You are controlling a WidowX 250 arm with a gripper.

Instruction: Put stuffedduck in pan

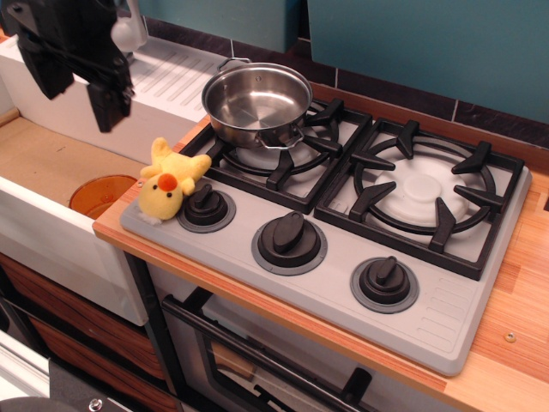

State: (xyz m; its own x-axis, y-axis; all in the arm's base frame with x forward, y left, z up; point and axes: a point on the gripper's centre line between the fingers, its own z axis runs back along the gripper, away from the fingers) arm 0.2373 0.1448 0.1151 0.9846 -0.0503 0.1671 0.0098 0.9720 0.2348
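Stuffedduck [171,183]: lying at the front-left corner of the stove [446,309], touching the leftmost knob [207,206]; long axis diagonal, orange beak facing the front, tail end toward the pan [256,103]. Pan: upright on the rear-left burner, empty. Gripper [77,77]: above the sink [51,163], fingers apart, holding nothing.

Toy kitchen: stove [343,232], sink [51,172], oven door [257,360].

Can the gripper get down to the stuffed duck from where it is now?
Probably yes. The gripper hangs open above the sink, up and left of the stuffedduck, with nothing between them. The duck leans against the leftmost knob, which may crowd one finger.
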